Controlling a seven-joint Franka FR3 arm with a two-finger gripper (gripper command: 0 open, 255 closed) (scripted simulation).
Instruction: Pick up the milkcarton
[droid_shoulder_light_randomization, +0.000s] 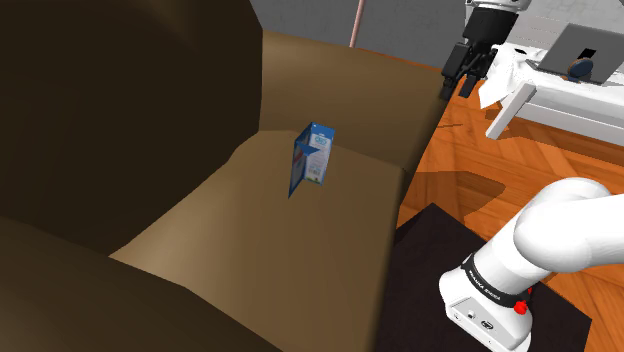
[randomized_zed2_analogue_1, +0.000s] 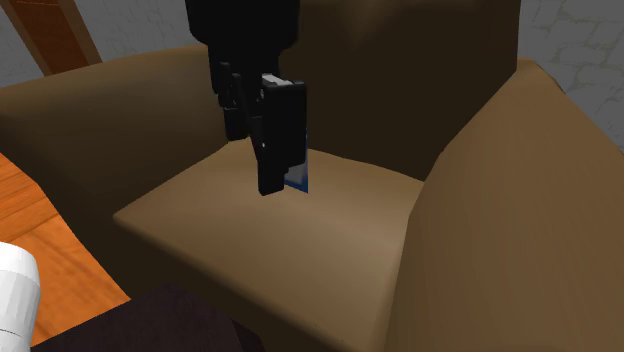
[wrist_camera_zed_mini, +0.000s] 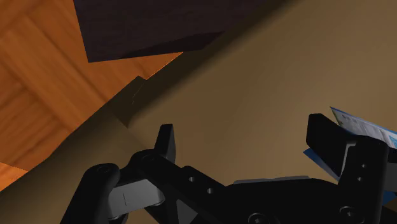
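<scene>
While gripper (droid_shoulder_light_randomization: 460, 85) hangs wide open and empty, milkcarton (droid_shoulder_light_randomization: 311, 158) stands upright on seat cushion (droid_shoulder_light_randomization: 250, 230), well apart. Risk: an off-centre approach clips it; tall and narrow, likely topples.

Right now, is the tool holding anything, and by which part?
Nothing is held: the tool is open, well apart from the milk carton on the seat.

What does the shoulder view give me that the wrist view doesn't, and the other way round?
Shoulder view: the whole milk carton standing upright on the brown seat cushion, the white arm, and a white table with a laptop. Wrist view: the gripper with fingers standing apart, a blue-and-white carton corner beside one. Shared: carton, cushion, orange wood floor, dark stand.
</scene>
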